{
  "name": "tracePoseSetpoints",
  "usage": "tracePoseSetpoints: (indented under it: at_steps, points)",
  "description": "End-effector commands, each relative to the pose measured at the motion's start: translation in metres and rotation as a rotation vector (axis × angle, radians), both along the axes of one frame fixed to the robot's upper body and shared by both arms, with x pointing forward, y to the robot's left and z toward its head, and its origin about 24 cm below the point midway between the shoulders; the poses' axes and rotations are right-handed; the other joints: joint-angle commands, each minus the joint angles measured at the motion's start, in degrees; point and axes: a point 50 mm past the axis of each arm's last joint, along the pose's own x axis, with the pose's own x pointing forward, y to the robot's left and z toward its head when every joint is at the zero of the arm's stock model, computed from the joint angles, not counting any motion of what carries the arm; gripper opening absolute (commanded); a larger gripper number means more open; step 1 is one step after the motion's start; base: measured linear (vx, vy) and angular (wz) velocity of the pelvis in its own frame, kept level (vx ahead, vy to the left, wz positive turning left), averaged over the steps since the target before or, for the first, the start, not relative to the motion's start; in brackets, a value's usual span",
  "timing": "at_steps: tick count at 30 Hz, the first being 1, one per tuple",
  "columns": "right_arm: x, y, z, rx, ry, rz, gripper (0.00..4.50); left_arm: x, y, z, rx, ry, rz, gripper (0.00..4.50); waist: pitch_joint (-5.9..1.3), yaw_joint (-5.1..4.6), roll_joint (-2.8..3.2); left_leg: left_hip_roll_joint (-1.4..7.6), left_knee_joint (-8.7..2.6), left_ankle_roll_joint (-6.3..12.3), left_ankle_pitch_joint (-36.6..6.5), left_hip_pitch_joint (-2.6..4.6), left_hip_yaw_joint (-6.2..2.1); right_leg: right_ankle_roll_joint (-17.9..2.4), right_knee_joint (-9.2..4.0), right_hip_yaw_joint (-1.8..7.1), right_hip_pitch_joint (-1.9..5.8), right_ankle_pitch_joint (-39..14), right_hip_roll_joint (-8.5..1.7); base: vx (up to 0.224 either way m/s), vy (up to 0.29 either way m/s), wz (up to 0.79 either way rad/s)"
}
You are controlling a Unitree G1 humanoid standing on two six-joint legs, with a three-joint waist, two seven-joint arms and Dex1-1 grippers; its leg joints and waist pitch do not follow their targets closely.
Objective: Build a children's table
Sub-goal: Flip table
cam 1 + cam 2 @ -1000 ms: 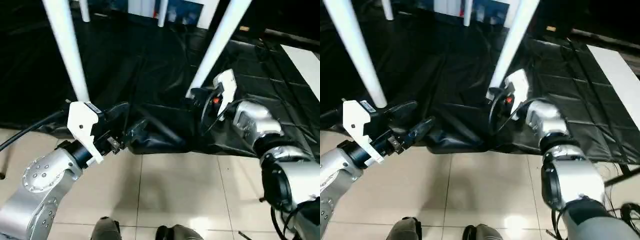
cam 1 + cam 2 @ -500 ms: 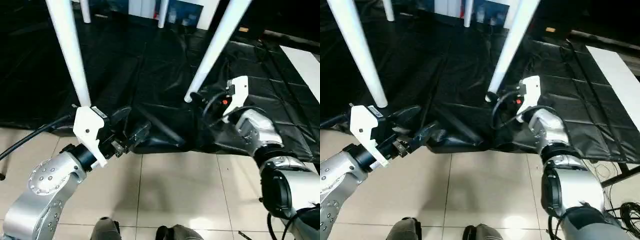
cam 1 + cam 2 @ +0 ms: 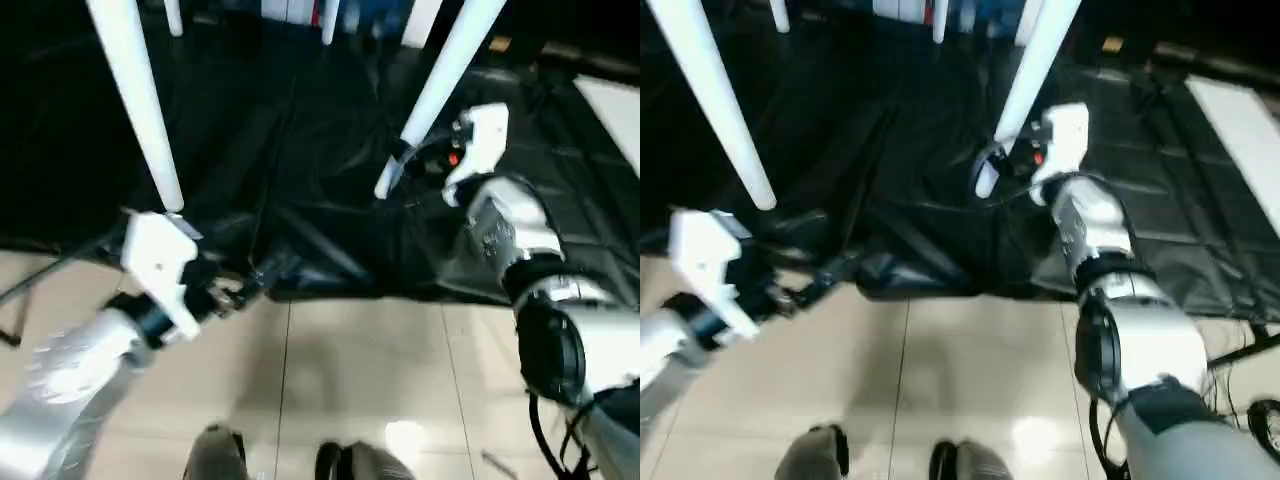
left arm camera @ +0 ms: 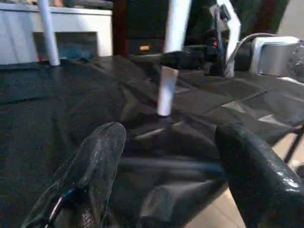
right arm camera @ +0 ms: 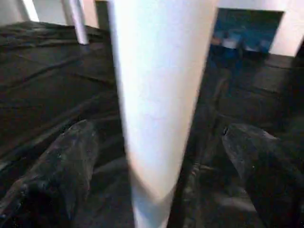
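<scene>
The children's table stands on a black sheet; I see its white legs from above. The near left leg (image 3: 140, 110) and near right leg (image 3: 440, 80) slant up out of the picture, and two far legs (image 3: 173, 15) (image 3: 329, 20) show at the back. My right gripper (image 3: 405, 165) is open, just above the right leg's foot. In the right wrist view that leg (image 5: 156, 95) rises between the two fingers (image 5: 66, 152) with a gap on each side. My left gripper (image 4: 171, 130) is open and empty, low over the sheet's front edge, below the left leg's foot.
The black sheet (image 3: 300, 140) lies wrinkled, its front edge on beige floor tiles (image 3: 360, 370). A white cabinet (image 4: 71, 28) stands behind. A white panel (image 3: 615, 110) lies at the right. A black cable (image 3: 40, 270) runs left of my left arm. My feet (image 3: 330, 465) show at the bottom.
My right gripper's fingers have spread away from the right leg and moved a little up along it. My left arm has sunk slightly to the left. The camera has tilted.
</scene>
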Motion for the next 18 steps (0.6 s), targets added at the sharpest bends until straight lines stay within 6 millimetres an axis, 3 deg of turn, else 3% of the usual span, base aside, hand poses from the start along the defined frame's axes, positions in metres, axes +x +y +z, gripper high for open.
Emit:
tracePoseSetpoints:
  at_steps: [1, 2, 4, 6, 8, 11, 13, 18]
  points:
    - [0.001, -0.005, 0.002, -0.018, 0.011, -0.041, 4.47, -0.006, 0.000, 0.007, 0.005, -0.018, 0.001, 3.54, -3.01, -0.05, 1.27, 1.90, -4.42, 0.84, -7.51, 1.71, -0.93, -11.26, -4.72, 4.13, 2.13, -6.29, -5.30, 0.000, 0.000, 0.00]
    - [0.002, -0.005, 0.005, -0.010, 0.009, -0.051, 4.47, -0.009, 0.002, 0.010, 0.009, -0.019, 0.005, 3.54, -2.49, -0.01, 1.02, 1.86, -4.41, 1.44, -5.80, 1.60, -0.92, -11.36, -4.58, 4.15, 2.17, -4.57, -5.31, 0.000, 0.000, 0.00]
    - [0.004, -0.004, 0.010, 0.011, 0.009, -0.033, 4.47, -0.016, 0.005, 0.013, 0.023, -0.013, 0.008, 3.54, -2.33, -0.08, 1.07, 1.76, -4.18, 2.49, -2.31, 1.52, -0.87, -12.32, -3.93, 4.11, 2.37, 0.07, -5.22, 0.000, 0.000, 0.00]
    - [0.004, -0.002, 0.012, 0.008, 0.007, -0.011, 4.47, -0.019, 0.006, 0.013, 0.029, -0.008, 0.009, 3.54, -2.49, -0.23, 0.97, 1.58, -3.70, 4.66, 2.97, 1.38, -0.79, -13.46, -3.15, 4.08, 2.41, 8.26, -4.69, 0.000, 0.000, 0.00]
    - [0.004, 0.004, 0.015, 0.006, 0.009, 0.066, 4.47, -0.020, 0.006, 0.012, 0.035, -0.002, 0.011, 3.54, -2.02, -0.41, 1.00, 1.64, -3.31, 8.02, 7.20, 1.08, -0.74, -15.25, -2.47, 4.05, 2.25, 15.41, -4.46, 0.000, 0.000, 0.00]
    - [0.001, 0.016, 0.018, -0.050, 0.004, 0.243, 4.47, -0.022, 0.007, 0.012, 0.040, 0.005, 0.014, 3.54, -1.24, -0.46, 0.88, 1.99, -3.37, 9.61, 5.70, 1.03, -0.62, -16.73, -2.82, 4.06, 2.18, 13.71, -4.72, 0.000, 0.000, 0.00]
    - [-0.001, 0.019, 0.019, -0.078, -0.004, 0.291, 4.47, -0.022, 0.007, 0.012, 0.041, 0.008, 0.016, 3.54, -1.00, -0.44, 1.02, 2.34, -3.51, 9.05, 3.80, 1.33, -0.63, -17.53, -3.10, 4.11, 2.22, 9.66, -5.15, 0.000, 0.000, 0.00]
    - [-0.006, 0.025, 0.023, -0.113, -0.040, 0.446, 4.47, -0.022, 0.008, 0.010, 0.047, 0.017, 0.018, 3.54, -0.72, -0.65, 1.13, 2.45, -3.63, 8.51, 3.45, 1.46, -0.59, -18.35, -3.36, 4.21, 2.29, 7.56, -5.34, 0.000, 0.000, 0.00]
